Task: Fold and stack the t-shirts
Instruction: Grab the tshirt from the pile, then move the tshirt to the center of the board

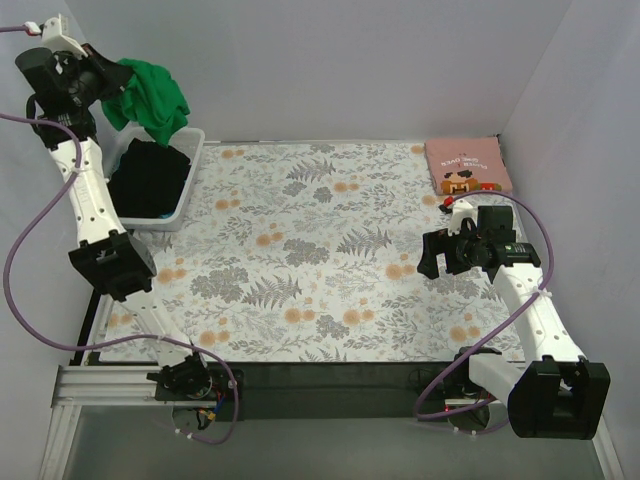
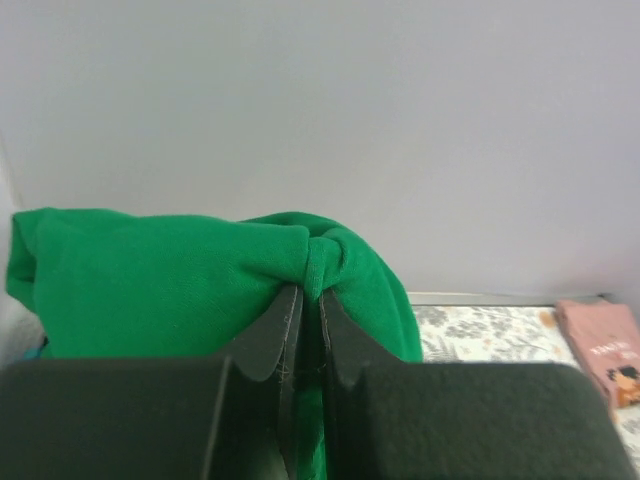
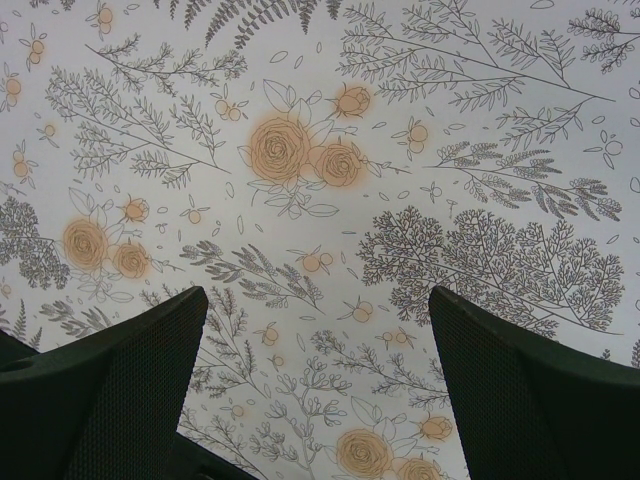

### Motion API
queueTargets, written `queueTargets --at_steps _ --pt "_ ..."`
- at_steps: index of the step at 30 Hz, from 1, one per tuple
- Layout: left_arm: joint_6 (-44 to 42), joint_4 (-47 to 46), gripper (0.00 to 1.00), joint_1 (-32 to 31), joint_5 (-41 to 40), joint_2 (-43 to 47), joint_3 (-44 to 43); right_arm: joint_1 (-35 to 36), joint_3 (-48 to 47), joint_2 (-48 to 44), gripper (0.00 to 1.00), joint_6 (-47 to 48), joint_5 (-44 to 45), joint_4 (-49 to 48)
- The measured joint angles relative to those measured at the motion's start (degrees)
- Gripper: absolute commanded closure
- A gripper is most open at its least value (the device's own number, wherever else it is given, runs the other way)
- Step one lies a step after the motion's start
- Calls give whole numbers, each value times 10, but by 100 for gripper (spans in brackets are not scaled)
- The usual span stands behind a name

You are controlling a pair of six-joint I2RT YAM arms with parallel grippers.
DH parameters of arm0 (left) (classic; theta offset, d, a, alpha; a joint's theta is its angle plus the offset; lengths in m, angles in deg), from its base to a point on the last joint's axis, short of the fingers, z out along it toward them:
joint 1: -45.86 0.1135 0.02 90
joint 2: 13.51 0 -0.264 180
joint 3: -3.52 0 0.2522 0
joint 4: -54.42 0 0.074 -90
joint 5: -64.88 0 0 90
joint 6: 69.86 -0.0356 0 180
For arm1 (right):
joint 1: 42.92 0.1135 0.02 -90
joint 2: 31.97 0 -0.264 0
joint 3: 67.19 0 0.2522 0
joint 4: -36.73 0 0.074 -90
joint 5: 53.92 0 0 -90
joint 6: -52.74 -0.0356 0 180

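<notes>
Now the left jaws pinch a bunch of the green tee (image 2: 180, 270), which drapes below them over the basket (image 1: 190, 195). Right jaws gape wide above the worktop (image 3: 320, 150), the pink tee (image 1: 468, 165) lying beyond. Best lift clear of the rim, then lower slowly so it spreads flat.

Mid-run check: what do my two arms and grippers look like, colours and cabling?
Both the left arm and right arm have white links with boxy black joint housings. A purple cable loops loosely along each. The left gripper and right gripper are matte black with two broad fingers; the right's show a fine dotted texture.
</notes>
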Motion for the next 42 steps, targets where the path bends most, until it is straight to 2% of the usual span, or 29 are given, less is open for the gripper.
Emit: queueTargets --at_steps 4,7,13,18,19,22,24,27,31,34,35,36,38,41,42 --pt "20 -14 100 -49 19 36 17 0 0 -1 2 0 0 0" --pt "39 -31 100 -97 45 96 65 0 0 -9 2 0 1 0" --pt "58 -62 100 -180 129 245 228 0 -1 -24 2 0 13 1" --pt "45 -75 100 -234 172 327 412 0 -24 -23 2 4 19 13" --pt "34 -78 86 -245 175 337 458 0 -30 -21 2 5 19 15" --pt "-35 -47 24 -276 170 345 583 0 -47 -9 2 11 11 20" --pt "-81 4 8 -290 152 330 638 0 -58 6 2 17 1 27" --pt "-144 76 7 -292 124 304 682 0 -73 30 2 29 -25 40" --pt "-193 118 5 -271 110 318 684 1 -83 53 5 41 -68 49" --pt "-228 145 17 -262 109 344 682 22 -90 80 14 50 -83 48" --pt "-233 149 28 -261 109 353 687 40 -93 91 16 52 -81 48" --pt "-236 151 30 -255 111 364 697 59 -95 101 19 54 -80 47" --pt "-236 159 30 -235 121 384 723 118 -104 124 20 60 -68 45" --pt "-221 173 30 -154 151 393 748 218 -128 156 22 64 -31 40" --pt "-216 177 27 -122 162 390 751 256 -144 172 23 66 -12 37"
